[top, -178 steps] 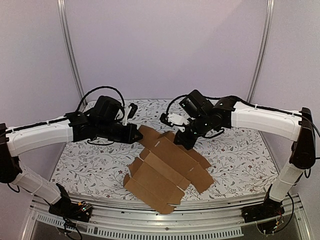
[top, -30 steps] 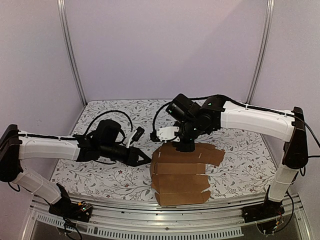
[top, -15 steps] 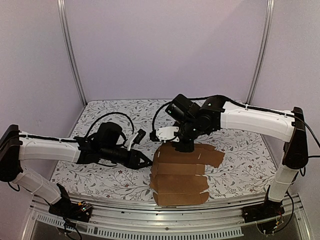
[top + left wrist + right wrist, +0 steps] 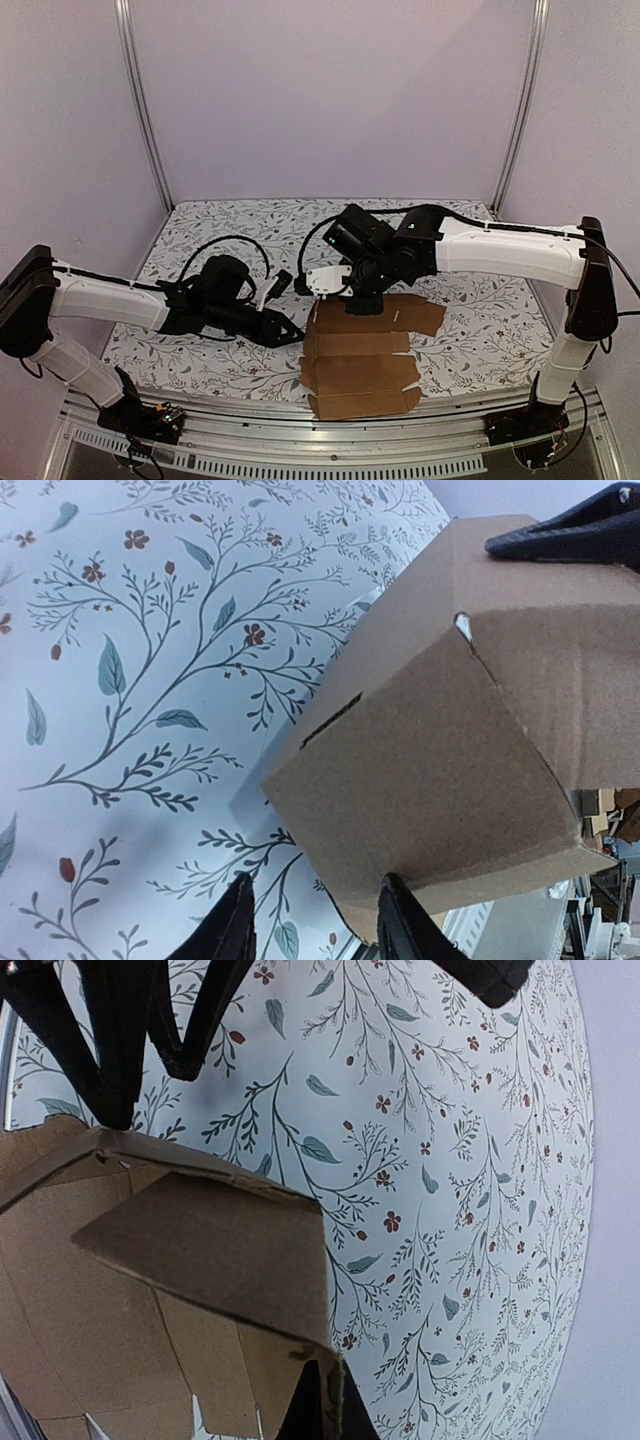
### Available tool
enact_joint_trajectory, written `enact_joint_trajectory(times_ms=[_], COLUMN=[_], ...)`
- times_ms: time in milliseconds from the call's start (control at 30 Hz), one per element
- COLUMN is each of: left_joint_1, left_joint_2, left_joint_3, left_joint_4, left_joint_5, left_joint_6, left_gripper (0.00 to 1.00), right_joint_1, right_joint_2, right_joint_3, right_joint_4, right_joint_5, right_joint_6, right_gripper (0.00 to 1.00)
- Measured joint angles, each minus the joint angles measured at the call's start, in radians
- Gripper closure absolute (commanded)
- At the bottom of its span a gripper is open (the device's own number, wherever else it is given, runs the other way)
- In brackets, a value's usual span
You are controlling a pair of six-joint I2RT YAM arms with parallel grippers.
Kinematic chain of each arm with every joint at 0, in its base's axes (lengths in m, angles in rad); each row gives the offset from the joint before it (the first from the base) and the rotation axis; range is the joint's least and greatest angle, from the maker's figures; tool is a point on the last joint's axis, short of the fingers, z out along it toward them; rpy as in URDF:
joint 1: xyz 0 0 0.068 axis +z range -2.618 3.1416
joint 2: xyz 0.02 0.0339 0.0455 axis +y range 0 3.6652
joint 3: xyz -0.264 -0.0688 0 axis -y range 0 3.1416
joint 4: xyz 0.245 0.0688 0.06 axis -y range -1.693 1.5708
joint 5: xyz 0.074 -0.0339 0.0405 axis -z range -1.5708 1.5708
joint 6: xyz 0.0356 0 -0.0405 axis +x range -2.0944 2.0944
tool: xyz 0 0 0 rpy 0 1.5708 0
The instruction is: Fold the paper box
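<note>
The paper box (image 4: 360,358) is a creased brown cardboard sheet lying partly folded at the near middle of the table, its left part raised. My right gripper (image 4: 358,300) is shut on the sheet's far edge; in the right wrist view its fingertips (image 4: 325,1408) pinch a cardboard flap (image 4: 220,1250). My left gripper (image 4: 292,335) sits low at the box's left side, open. In the left wrist view the folded cardboard (image 4: 440,750) fills the right half, and the left gripper (image 4: 315,925) has one fingertip (image 4: 398,912) against the cardboard's lower edge.
The table carries a white floral cloth (image 4: 200,235). A metal rail (image 4: 300,440) runs along the near edge, just beyond the box's near flap. Upright frame posts (image 4: 140,110) stand at the back corners. The left gripper's dark fingers (image 4: 130,1030) show in the right wrist view's top left.
The left gripper's jaws have widened beside the box's left side. The right gripper has shifted slightly left and nearer, still pinching the far edge; the sheet moved with it.
</note>
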Motion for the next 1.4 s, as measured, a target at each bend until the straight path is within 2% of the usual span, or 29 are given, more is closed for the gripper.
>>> enact_joint_trajectory(times_ms=[833,1400], left_joint_1=[-0.028,-0.056], left_joint_2=[0.010,-0.003], left_joint_3=[0.000,-0.015], left_joint_4=[0.017,0.016], left_joint_5=[0.000,-0.023], left_joint_6=[0.011,0.027], left_gripper=[0.58,0.57], right_joint_1=[0.063,0.134], right_joint_2=[0.035,-0.026], right_joint_3=[-0.089,-0.235], right_joint_4=[0.091,0.290], right_joint_5=[0.151,0.348], right_joint_6=[0.003,-0.017], right_gripper=[1.00,1.00])
